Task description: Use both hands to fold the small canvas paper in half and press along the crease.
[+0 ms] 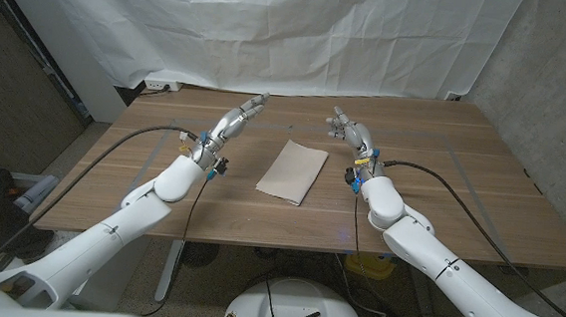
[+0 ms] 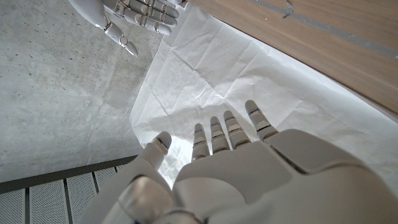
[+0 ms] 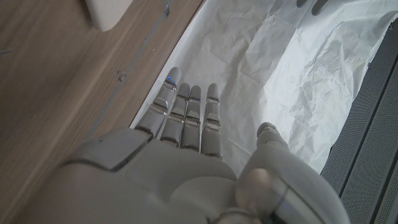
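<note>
Fingers [image 1: 250, 108] spread, both hands apart from folded paper [image 1: 293, 171], table [image 1: 461, 181] edges distant.

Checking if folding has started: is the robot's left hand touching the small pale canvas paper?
Apart. The head view shows bare wooden table between the left hand and the small pale canvas paper.

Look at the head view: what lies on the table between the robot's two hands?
The canvas paper lies between the left hand and right hand, with bare wood either side.
</note>
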